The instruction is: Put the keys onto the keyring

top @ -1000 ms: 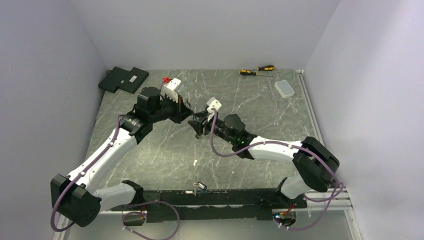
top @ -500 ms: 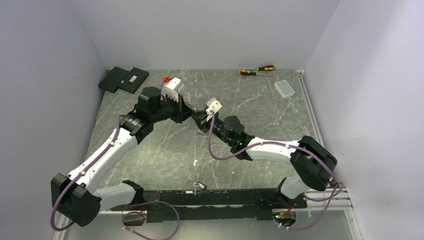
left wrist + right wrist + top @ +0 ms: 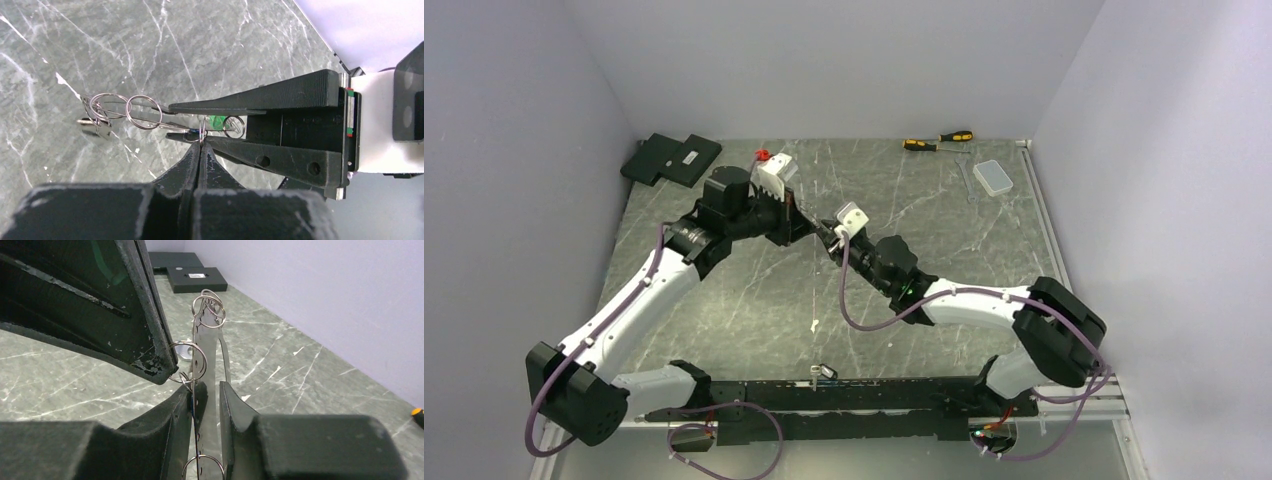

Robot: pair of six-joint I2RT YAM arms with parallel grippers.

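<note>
My left gripper (image 3: 201, 146) is pinched tight on a small ring of the keyring (image 3: 143, 112). The larger linked rings stretch away from my fingertips, clear of the table (image 3: 240, 45). My right gripper (image 3: 206, 387) faces it tip to tip. It stands narrow, clamped on the flat metal strip that carries the rings, which lies between its jaws. Part of the strip sits deep in the gap, and its metal reaches forward to just beside the ring I pinch.
</note>
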